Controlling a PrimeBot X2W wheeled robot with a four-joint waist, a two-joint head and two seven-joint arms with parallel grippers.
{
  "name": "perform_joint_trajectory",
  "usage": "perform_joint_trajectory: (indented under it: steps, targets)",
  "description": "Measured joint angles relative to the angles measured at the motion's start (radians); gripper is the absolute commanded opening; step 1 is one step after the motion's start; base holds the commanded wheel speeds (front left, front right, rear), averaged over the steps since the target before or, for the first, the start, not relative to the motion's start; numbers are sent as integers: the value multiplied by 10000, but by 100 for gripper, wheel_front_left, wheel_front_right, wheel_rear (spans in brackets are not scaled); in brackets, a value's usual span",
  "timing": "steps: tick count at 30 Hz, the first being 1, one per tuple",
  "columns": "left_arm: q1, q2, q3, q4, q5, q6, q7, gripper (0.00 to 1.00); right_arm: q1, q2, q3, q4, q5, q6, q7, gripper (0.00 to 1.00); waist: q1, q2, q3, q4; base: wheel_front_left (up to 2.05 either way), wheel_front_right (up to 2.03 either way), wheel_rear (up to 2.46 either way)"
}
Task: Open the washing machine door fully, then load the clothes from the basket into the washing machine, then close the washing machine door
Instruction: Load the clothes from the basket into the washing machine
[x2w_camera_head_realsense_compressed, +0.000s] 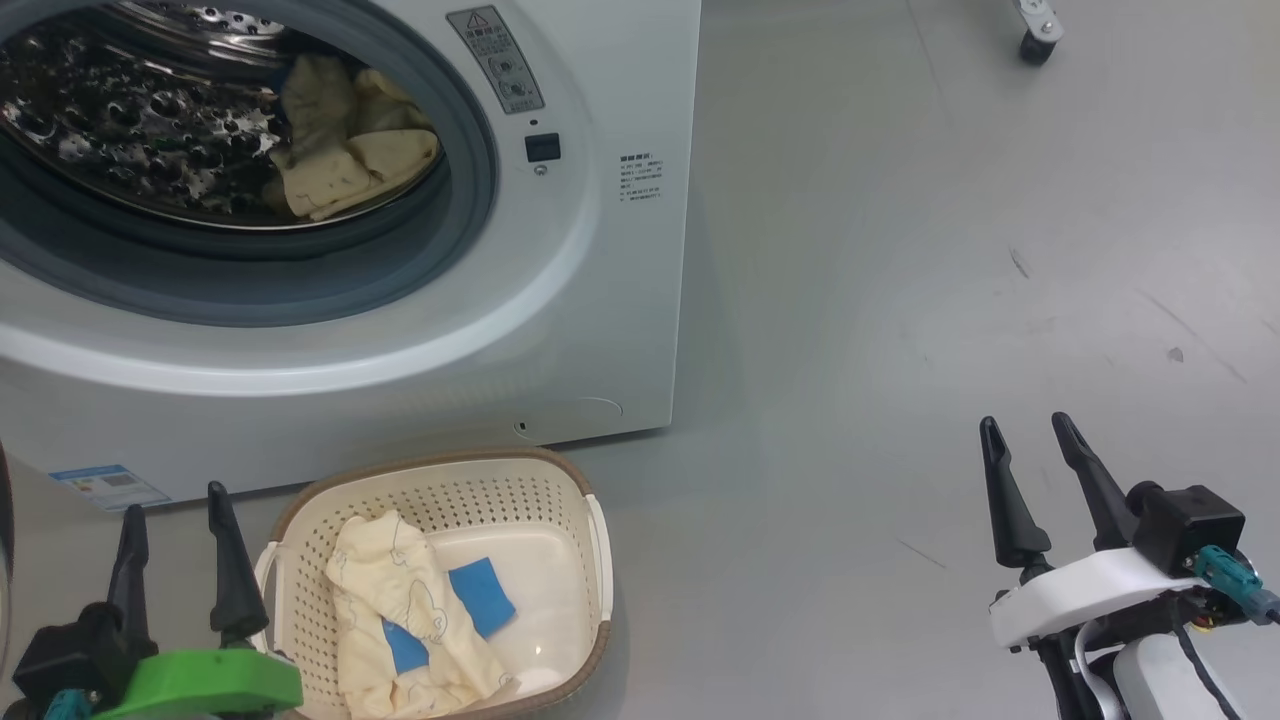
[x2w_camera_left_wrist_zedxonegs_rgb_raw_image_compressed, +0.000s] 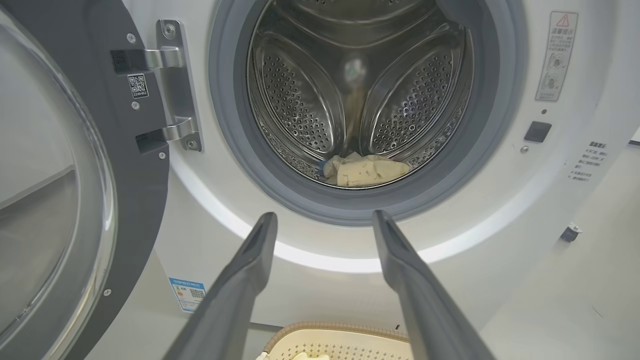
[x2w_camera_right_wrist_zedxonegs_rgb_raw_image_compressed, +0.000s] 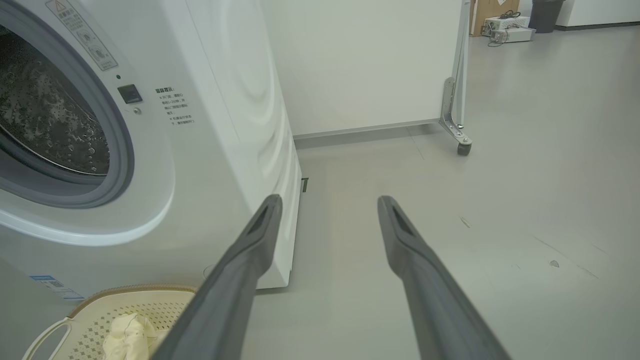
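Observation:
The white washing machine (x2w_camera_head_realsense_compressed: 590, 300) stands with its round door (x2w_camera_left_wrist_zedxonegs_rgb_raw_image_compressed: 75, 175) swung wide to the left on a metal hinge. Pale yellow clothes (x2w_camera_head_realsense_compressed: 350, 150) lie in the steel drum (x2w_camera_left_wrist_zedxonegs_rgb_raw_image_compressed: 360, 100). On the floor before the machine sits the cream basket (x2w_camera_head_realsense_compressed: 560, 480), holding a yellow printed garment (x2w_camera_head_realsense_compressed: 400, 600) and a small blue cloth (x2w_camera_head_realsense_compressed: 482, 595). My left gripper (x2w_camera_head_realsense_compressed: 175, 500) hovers open just left of the basket, empty, pointing at the drum. My right gripper (x2w_camera_head_realsense_compressed: 1030, 425) is open and empty over bare floor, well right of the basket.
A blue label (x2w_camera_head_realsense_compressed: 105, 487) marks the machine's lower left corner. A white partition on a wheeled foot (x2w_camera_right_wrist_zedxonegs_rgb_raw_image_compressed: 462, 145) stands behind and right of the machine. Boxes and a dark bin (x2w_camera_right_wrist_zedxonegs_rgb_raw_image_compressed: 545, 15) sit far off. Grey floor (x2w_camera_head_realsense_compressed: 950, 250) spreads to the right.

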Motion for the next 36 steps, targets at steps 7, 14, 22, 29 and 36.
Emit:
perform_joint_trajectory:
  steps: [7,14,22,29,36]
  targets:
    - [1081,8,-81,-520,19,-19,2,100,326,63,100,-261,-119,-121,0,100,0,0,-695,120,0,0,0]
    - [1907,8,-320,-961,382,-86,4,100,660,59,217,-495,-282,-205,0,100,0,0,-1129,154,0,0,0]
    - [2336,12,-468,-1442,656,-42,8,100,746,-29,224,-759,-454,-309,0,100,0,0,-1188,133,0,0,0]
    - [2565,13,-600,-1634,717,56,8,100,858,-54,245,-867,-537,-393,2,100,0,0,-1213,166,0,0,0]
    - [2679,15,-692,-1776,717,171,8,100,956,-79,268,-974,-537,-476,6,100,0,0,-1238,187,0,0,0]
